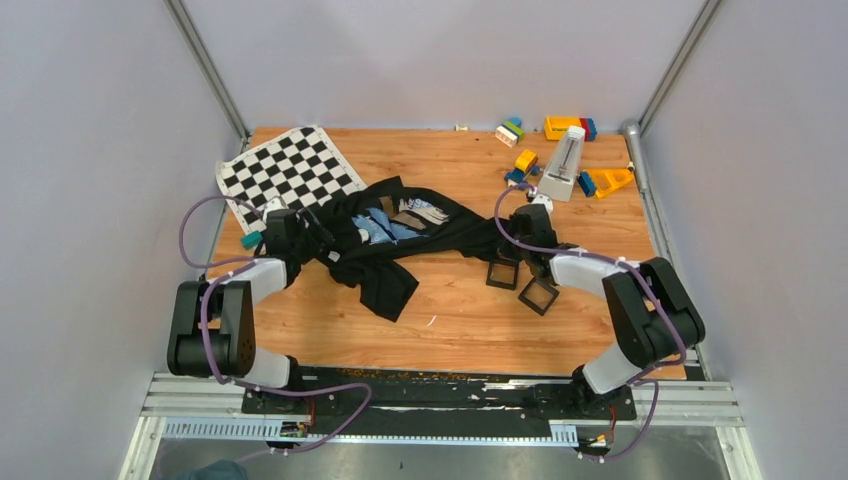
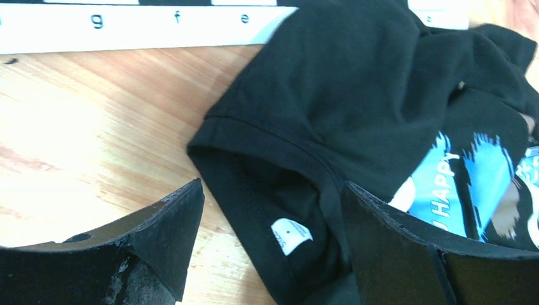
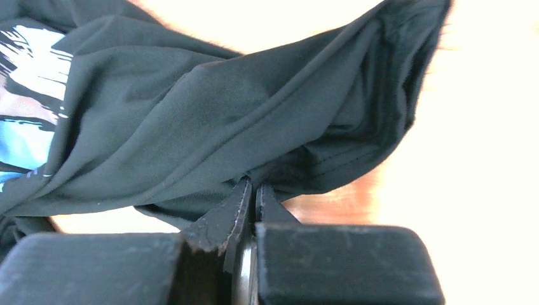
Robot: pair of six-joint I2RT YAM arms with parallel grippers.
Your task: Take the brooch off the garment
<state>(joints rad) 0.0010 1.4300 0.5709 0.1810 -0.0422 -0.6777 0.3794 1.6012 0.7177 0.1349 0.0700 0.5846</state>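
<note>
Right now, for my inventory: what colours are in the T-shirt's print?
Blue, white and brown print on the black T-shirt; left wrist view shows it best.

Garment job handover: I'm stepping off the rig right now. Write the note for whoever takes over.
Left gripper: open, holding nothing, jaws either side of a hemmed edge of the garment, at its end near the chequered mat.
Right gripper: shut, pinching a fold at the garment's other end.
Garment: crumpled across the table, part of the print showing.
Brooch: not visible in any view.
Done: right grip on the cloth.
Left: find the brooch and take it off.
</note>
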